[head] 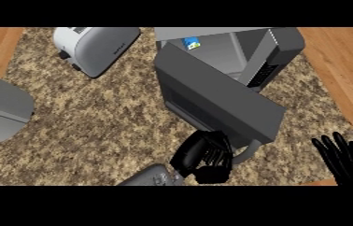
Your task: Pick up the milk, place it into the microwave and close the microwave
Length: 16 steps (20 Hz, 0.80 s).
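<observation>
One milk carton (192, 43) stood inside the microwave (283, 43), well apart from the left hand (198, 158), whose curled fingers (215, 151) seemingly touched the half-open door (221, 94), holding nothing. The right hand (335, 157) rested open at right.

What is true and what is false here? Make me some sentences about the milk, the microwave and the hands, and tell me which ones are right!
1. The milk is inside the microwave. True.
2. The door is shut. False: it stands open.
3. The left hand is at the door's lower end. True.
4. The toaster is to the right of the microwave. False: it is to the left.
5. The right hand holds the milk. False: it rests open at the right edge, holding nothing.
</observation>
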### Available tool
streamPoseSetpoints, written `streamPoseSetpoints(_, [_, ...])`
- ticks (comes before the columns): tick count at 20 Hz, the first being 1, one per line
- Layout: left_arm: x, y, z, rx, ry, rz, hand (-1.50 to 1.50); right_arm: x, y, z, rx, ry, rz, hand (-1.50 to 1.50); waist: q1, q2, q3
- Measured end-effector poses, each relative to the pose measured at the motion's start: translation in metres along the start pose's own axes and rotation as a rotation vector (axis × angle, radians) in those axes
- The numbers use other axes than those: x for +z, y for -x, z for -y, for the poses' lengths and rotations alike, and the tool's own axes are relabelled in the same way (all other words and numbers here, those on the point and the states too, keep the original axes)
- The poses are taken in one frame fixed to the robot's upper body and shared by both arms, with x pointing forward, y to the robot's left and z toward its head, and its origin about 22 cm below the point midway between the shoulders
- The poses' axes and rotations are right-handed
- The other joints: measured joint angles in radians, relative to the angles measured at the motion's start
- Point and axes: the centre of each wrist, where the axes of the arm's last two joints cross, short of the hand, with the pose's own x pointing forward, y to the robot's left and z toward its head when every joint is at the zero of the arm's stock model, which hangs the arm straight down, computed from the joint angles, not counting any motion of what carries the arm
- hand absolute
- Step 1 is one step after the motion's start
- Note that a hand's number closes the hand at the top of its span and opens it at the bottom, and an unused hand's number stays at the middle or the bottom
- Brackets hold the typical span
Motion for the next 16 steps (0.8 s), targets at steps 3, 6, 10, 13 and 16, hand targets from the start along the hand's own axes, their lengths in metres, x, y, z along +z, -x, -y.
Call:
streamPoseSetpoints(3, [-0.012, -0.009, -0.004, 0.016, -0.057, 0.021, 1.5, -0.005, -0.008, -0.003, -0.009, -0.025, 0.01, -1.5, -0.018, 0.004, -0.001])
streamPoseSetpoints(6, [-0.025, -0.019, -0.01, 0.016, -0.113, 0.044, 1.5, -0.01, -0.014, -0.004, -0.011, -0.041, 0.008, -1.5, -0.034, 0.008, -0.001])
streamPoseSetpoints(10, [-0.042, -0.027, -0.02, 0.008, -0.174, 0.056, 1.5, -0.014, -0.021, -0.007, -0.019, -0.045, 0.009, -1.5, -0.051, 0.014, -0.001])
streamPoseSetpoints(13, [-0.055, -0.033, -0.03, 0.007, -0.217, 0.062, 1.5, -0.017, -0.026, -0.01, -0.023, -0.054, 0.006, -1.5, -0.062, 0.018, 0.0])
streamPoseSetpoints(16, [-0.065, -0.038, -0.038, 0.017, -0.249, 0.061, 1.5, -0.02, -0.031, -0.01, -0.025, -0.054, 0.006, -1.5, -0.072, 0.023, 0.001])
